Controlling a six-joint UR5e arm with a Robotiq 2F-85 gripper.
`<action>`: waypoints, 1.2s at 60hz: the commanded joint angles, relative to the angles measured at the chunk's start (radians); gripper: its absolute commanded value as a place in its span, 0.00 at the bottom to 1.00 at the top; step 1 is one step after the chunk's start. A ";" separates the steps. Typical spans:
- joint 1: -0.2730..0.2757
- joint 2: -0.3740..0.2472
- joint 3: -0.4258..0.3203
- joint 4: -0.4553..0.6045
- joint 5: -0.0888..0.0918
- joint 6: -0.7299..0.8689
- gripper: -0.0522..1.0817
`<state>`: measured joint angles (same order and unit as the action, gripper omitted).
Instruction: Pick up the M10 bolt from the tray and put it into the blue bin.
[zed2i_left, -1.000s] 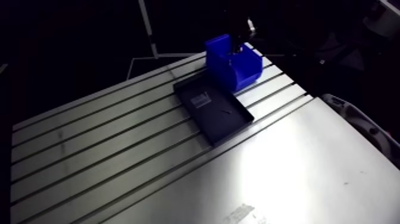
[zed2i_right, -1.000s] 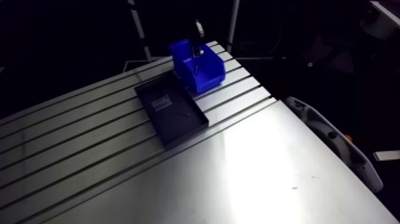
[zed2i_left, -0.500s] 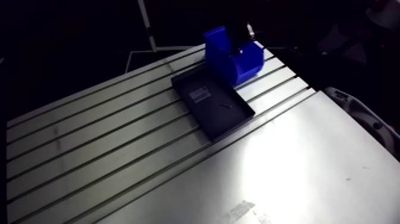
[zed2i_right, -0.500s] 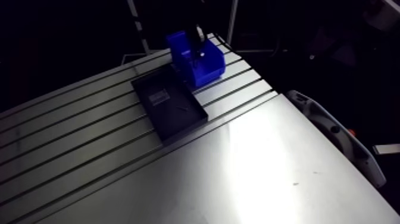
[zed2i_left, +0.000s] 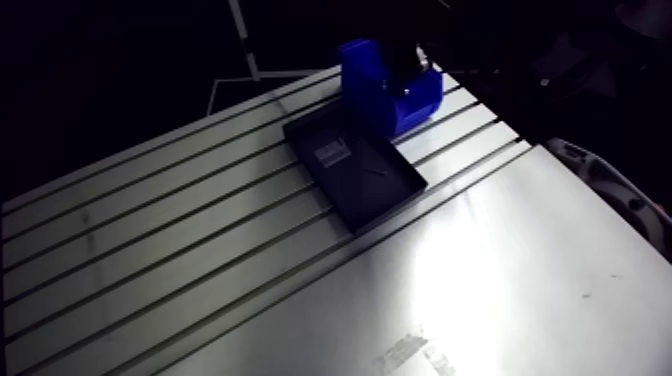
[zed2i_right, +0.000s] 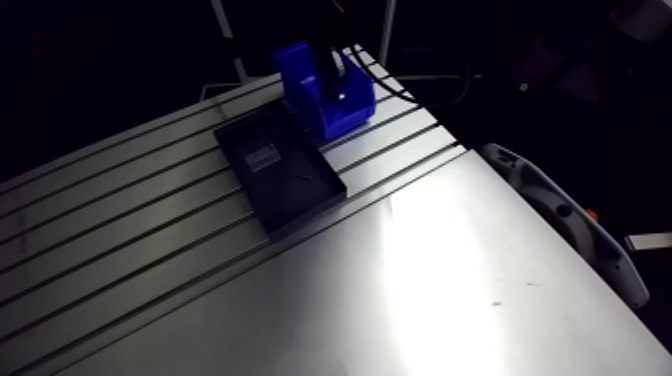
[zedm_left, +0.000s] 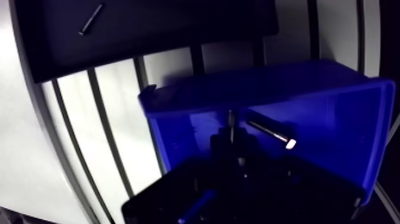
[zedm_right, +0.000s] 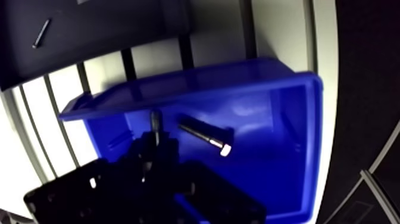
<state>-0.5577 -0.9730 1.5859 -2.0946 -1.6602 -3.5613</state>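
Observation:
A silver hex-head bolt (zedm_right: 205, 136) lies on the floor of the blue bin (zedm_right: 280, 149), apart from my gripper. In the wrist view the gripper (zedm_left: 233, 140) hangs dark just above the bin's inside, next to the bolt. A thin grey upright piece shows at its tip; I cannot tell what that piece is. In the arm view the gripper (zed2i_left: 405, 65) comes down over the blue bin (zed2i_left: 390, 90) at the table's far end. The black tray (zed2i_left: 352, 170) lies against the bin and holds a small dark screw (zedm_left: 90, 19).
A white label (zed2i_left: 332, 153) is stuck on the tray floor. The slotted aluminium table (zed2i_left: 180, 250) stretches toward the near side, with a smooth plate (zed2i_left: 500, 280) on its right part. The table's right edge runs close beside the bin.
The whole arm view has shifted, so the camera moved. Tray and bin keep their places on the table. The gripper stays over the blue bin.

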 joint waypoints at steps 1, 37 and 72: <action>-0.005 0.001 0.004 -0.001 0.001 0.011 0.55; 0.002 -0.039 0.052 -0.126 0.006 0.012 0.05; 0.008 -0.198 -0.095 0.239 0.016 0.122 0.06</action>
<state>-0.5537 -1.1023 1.5719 -2.0412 -1.6519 -3.5045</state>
